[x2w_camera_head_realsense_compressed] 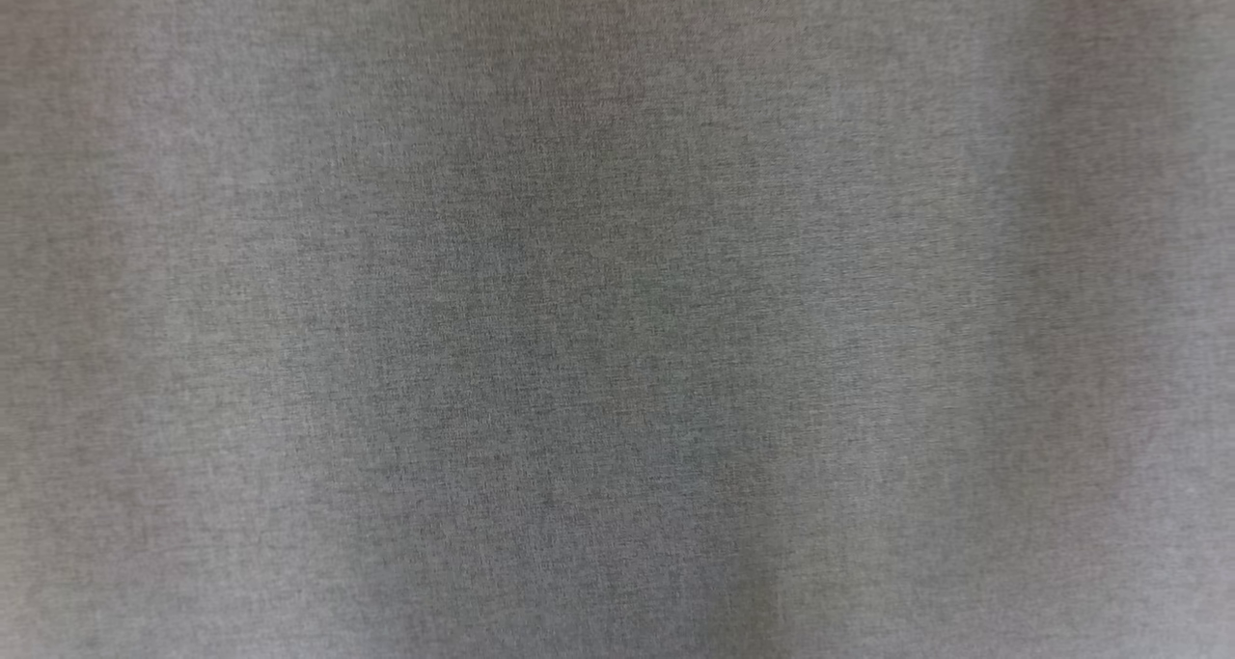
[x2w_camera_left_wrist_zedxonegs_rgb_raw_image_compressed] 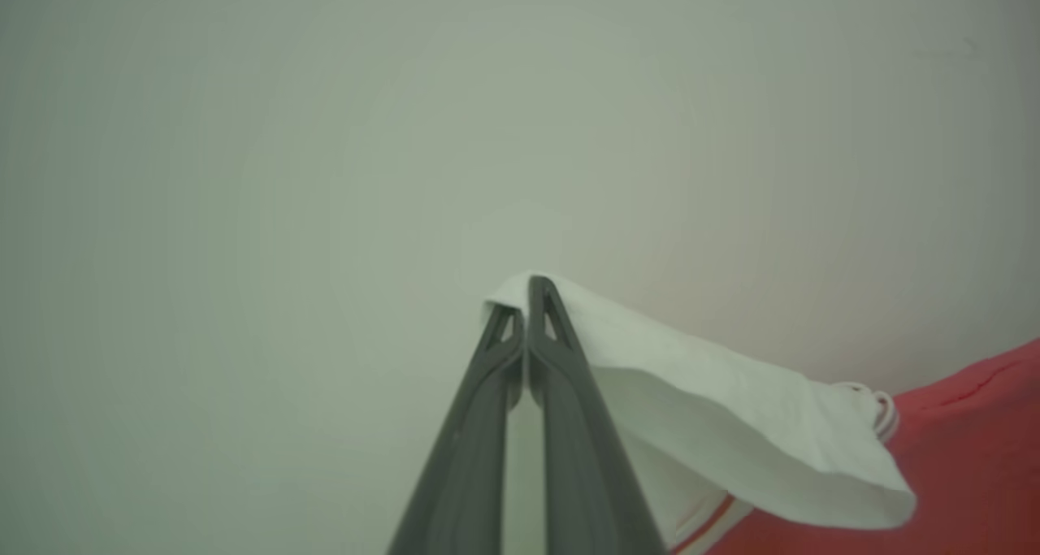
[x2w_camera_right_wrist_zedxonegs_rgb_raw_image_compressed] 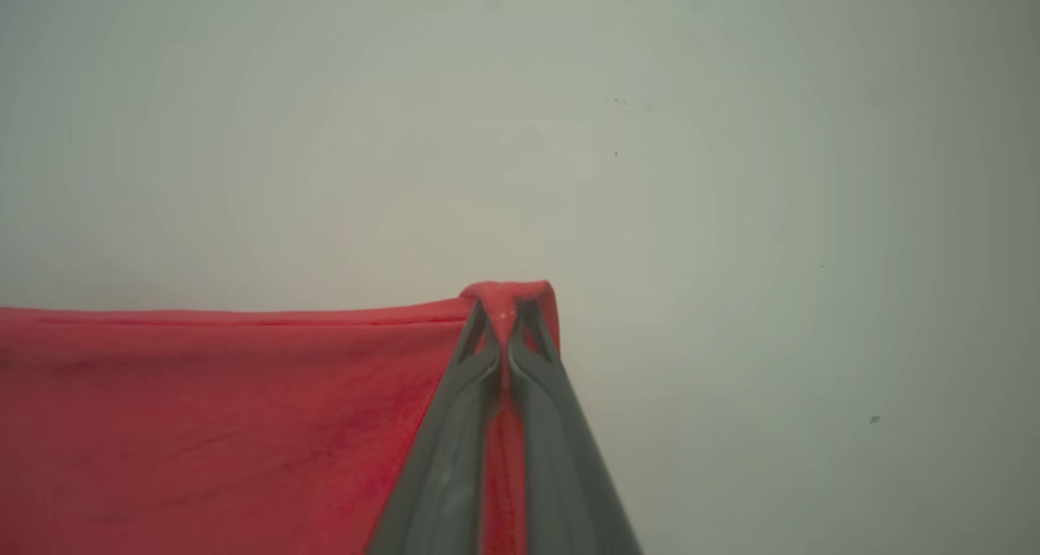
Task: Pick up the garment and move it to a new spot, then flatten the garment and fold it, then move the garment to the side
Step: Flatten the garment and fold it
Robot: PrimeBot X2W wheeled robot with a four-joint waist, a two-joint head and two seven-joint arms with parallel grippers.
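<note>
In the head view a grey, finely flecked cloth surface (x2w_camera_head_realsense_compressed: 617,312) sits close and blurred, darker toward the centre. Whether it is part of the task's clothing cannot be told.

In the left wrist view a plain pale background (x2w_camera_left_wrist_zedxonegs_rgb_raw_image_compressed: 244,173) covers the left and top of the frame. At bottom centre the left gripper (x2w_camera_left_wrist_zedxonegs_rgb_raw_image_compressed: 528,297), two long dark grey fingers pressed together, pinches a white fold of the red-and-white soft fabric garment (x2w_camera_left_wrist_zedxonegs_rgb_raw_image_compressed: 731,409). The white part sags toward the lower right, past a red-and-white striped band (x2w_camera_left_wrist_zedxonegs_rgb_raw_image_compressed: 886,413), to the red body in the lower right corner.

In the right wrist view the garment's red cloth (x2w_camera_right_wrist_zedxonegs_rgb_raw_image_compressed: 203,425) spreads taut across the lower left. At centre the right gripper (x2w_camera_right_wrist_zedxonegs_rgb_raw_image_compressed: 505,315) is clamped on its bunched red corner. Pale background lies to the right.
</note>
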